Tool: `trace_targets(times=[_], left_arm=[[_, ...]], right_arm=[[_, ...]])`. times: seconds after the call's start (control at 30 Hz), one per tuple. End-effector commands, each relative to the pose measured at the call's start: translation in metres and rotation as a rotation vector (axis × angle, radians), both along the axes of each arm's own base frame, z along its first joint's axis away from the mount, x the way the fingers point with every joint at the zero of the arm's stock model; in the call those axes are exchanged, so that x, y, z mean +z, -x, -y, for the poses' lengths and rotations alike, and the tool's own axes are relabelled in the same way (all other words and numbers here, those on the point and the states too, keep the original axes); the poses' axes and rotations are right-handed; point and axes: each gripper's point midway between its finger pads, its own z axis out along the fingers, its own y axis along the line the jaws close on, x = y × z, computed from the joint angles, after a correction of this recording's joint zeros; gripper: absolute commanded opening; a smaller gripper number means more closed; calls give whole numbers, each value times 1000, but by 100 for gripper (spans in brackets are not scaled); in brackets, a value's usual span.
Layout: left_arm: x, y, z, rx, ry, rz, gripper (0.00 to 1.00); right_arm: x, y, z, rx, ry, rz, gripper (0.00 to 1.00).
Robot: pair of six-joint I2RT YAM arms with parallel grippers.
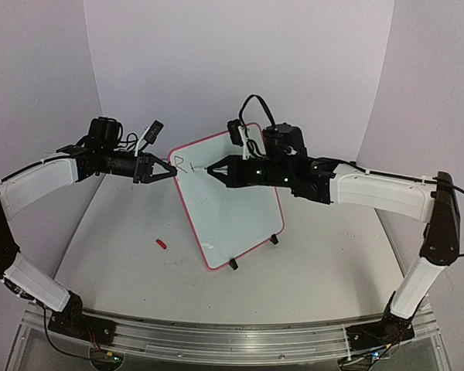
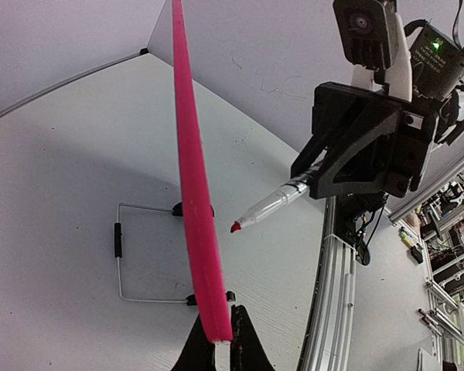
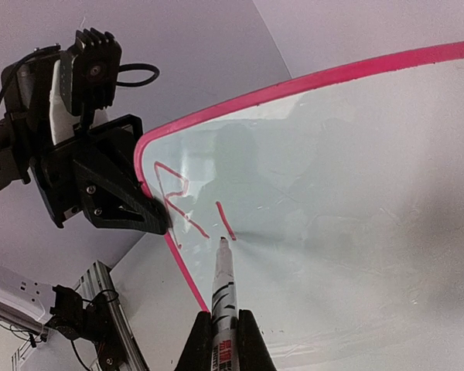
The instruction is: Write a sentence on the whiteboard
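whiteboard (image 1: 236, 209) centre frame, standing on its feet; sentence (image 3: 187, 207) barely begun at its upper left corner: red "R" plus one stroke. right gripper (image 3: 223, 328) clamped on marker (image 3: 223, 286), tip at the board, contact unclear: press lightly, short strokes. left gripper (image 1: 171, 171) pinches the rim, crowding the lettering. cap (image 1: 162, 243) lower left, out of the way

Whiteboard (image 3: 356, 154) lettering (image 3: 187, 216): red handwritten "R" followed by one short slanted stroke, close to the board's upper corner.
Marker (image 3: 225, 297) barrel print: dark, too blurred to read.
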Motion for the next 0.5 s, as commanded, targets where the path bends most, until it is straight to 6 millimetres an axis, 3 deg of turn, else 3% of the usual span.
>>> trace_targets(times=[0.0,0.47], left_arm=[[2,10,0,-28,-10,35,0],[2,10,1,-31,-9,31,0]], right_arm=[[59,11,5,36,-134,85,0],[54,-7,-5,-7,-121,103,0]])
